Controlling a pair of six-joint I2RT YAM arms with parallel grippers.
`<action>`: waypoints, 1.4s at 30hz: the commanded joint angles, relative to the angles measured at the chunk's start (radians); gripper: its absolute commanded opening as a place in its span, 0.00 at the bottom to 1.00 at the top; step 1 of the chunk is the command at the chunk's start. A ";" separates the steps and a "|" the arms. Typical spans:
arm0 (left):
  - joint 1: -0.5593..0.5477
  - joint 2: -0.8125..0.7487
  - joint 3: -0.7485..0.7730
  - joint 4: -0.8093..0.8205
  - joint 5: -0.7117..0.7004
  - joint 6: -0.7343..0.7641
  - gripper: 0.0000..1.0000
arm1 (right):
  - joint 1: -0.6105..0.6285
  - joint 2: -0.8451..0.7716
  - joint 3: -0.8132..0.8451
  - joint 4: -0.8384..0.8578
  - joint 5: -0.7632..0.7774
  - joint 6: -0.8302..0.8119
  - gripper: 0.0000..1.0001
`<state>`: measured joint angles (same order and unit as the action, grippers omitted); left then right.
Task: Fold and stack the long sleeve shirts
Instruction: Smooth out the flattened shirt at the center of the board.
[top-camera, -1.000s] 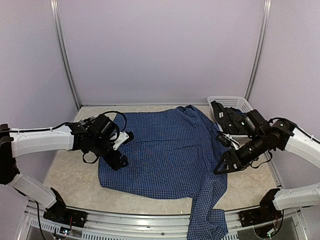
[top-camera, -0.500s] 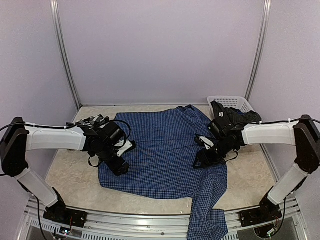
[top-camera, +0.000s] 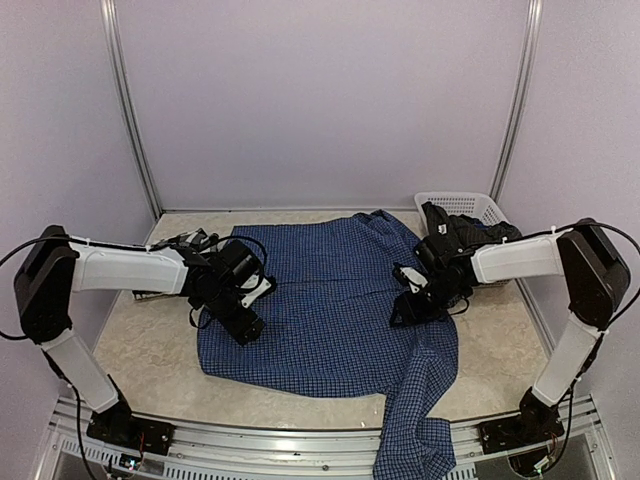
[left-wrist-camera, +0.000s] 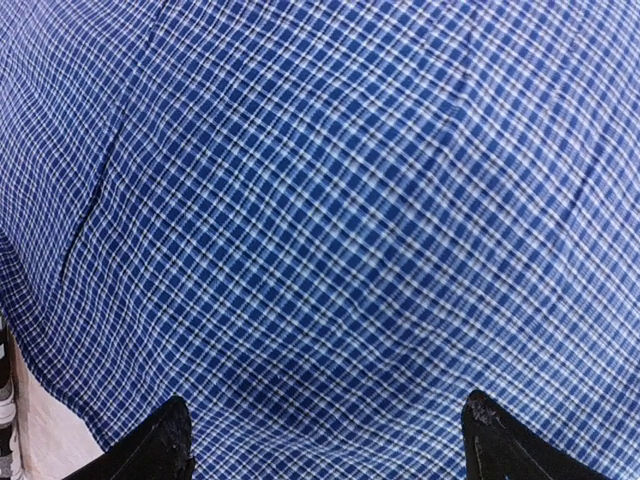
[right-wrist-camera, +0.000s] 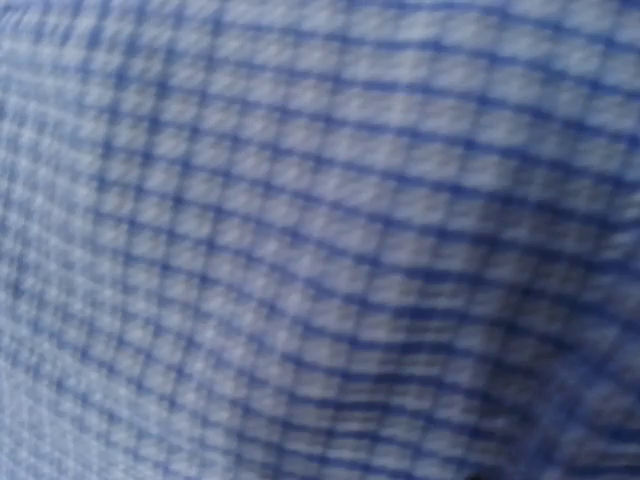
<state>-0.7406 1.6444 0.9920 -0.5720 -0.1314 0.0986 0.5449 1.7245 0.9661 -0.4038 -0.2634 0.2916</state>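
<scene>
A blue checked long sleeve shirt lies spread flat across the table, one sleeve hanging over the front edge. My left gripper is low over the shirt's left part. In the left wrist view it stands open, fingertips wide apart just above the blue cloth, nothing between them. My right gripper is pressed down onto the shirt's right side. The right wrist view is filled with blurred check cloth and shows no fingers. A dark shirt sits bundled in the basket.
The white plastic basket stands at the back right corner. Bare beige tabletop shows left of the shirt and at the right front. Metal frame posts and lilac walls close in the back and sides.
The right arm has swung left from the shirt's right edge and come down onto the cloth. The left gripper has dipped a little lower over the shirt.
</scene>
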 joint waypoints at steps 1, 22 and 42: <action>0.018 0.087 0.073 -0.004 -0.063 -0.037 0.87 | -0.061 0.016 0.011 0.011 0.063 -0.025 0.56; 0.073 0.346 0.328 0.088 -0.165 -0.141 0.87 | 0.088 -0.176 -0.090 0.189 -0.091 -0.126 0.67; 0.029 -0.172 0.066 0.194 -0.071 -0.186 0.94 | 0.279 -0.043 -0.193 0.177 -0.039 -0.005 0.64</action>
<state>-0.7055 1.5108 1.0718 -0.4065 -0.2489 -0.0658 0.7715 1.6550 0.8143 -0.1959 -0.3183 0.2375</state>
